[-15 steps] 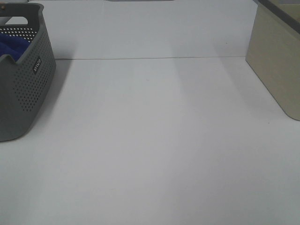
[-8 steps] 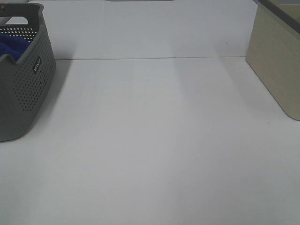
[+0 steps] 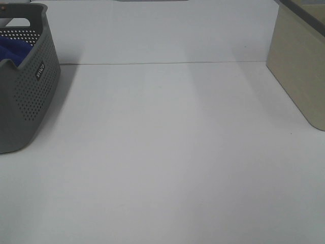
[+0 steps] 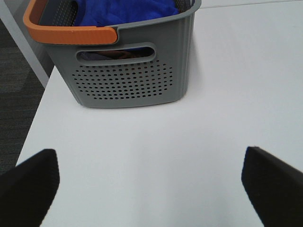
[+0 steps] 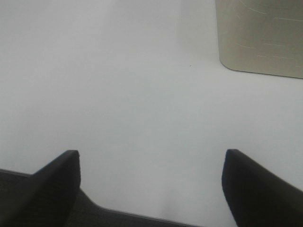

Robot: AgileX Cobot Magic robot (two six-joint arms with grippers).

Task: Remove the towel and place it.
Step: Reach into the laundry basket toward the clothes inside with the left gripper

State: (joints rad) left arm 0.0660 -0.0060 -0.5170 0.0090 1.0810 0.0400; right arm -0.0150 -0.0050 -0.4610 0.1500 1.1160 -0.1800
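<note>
At the far left of the high view stands a grey perforated plastic basket (image 3: 30,96), and the bunched royal-blue microfibre towel (image 3: 12,51) lies inside it, below the rim. It is crumpled, so its long axis cannot be told from here.

The left hand (image 4: 150,189) hovers over the white table (image 3: 167,152) just short of the basket, with its two dark fingers spread wide and nothing between them. From its wrist camera the basket's near end wall faces the hand squarely. The orange grip (image 4: 71,34) on the rim stands above that wall, and the towel shows beyond and above it. The towel therefore lies straight ahead of this hand and lower than its fingers. I judge that the reach must rise over the wall and then drop into the basket from above.

The middle of the table carries nothing.

The right hand (image 5: 154,187) is also spread wide and empty, over bare table near the beige rectangular box (image 3: 299,76) at the far right. It is well apart from the basket, so the left arm is clearly the nearer one for the pick.
</note>
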